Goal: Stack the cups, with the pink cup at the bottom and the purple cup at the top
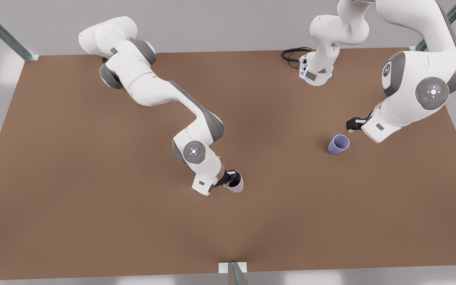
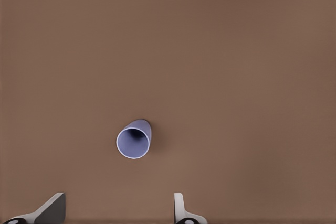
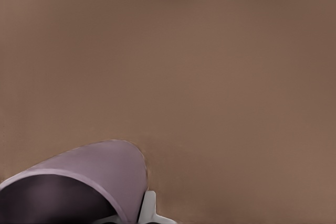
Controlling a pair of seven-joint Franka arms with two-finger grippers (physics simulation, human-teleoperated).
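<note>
The right gripper (image 1: 231, 180) is located near the centre of the table (image 1: 93, 178), on the arm at the front view's left, and is closed on the wall of the pink cup (image 1: 236, 184): in the right wrist view one finger (image 3: 148, 209) is seen pressed against the outside of the pink cup's (image 3: 100, 174) wall, w/ the cup mouth just beside it. The cup is shown at table level; whether its base is in contact w/ the surface cannot be determined. The left gripper (image 1: 352, 124) is positioned at the front view's right, above and just beside the purple cup (image 1: 338, 144), w/o contact. In the left wrist view the fingers (image 2: 179, 208) are spread wide w/ nothing between them, and the purple cup (image 2: 134, 139) is seen upright on the table, mouth up, ahead of the fingertips. The two cups are well apart. A black cable (image 1: 293, 54) is seen at the far table edge, near the arm base.
</note>
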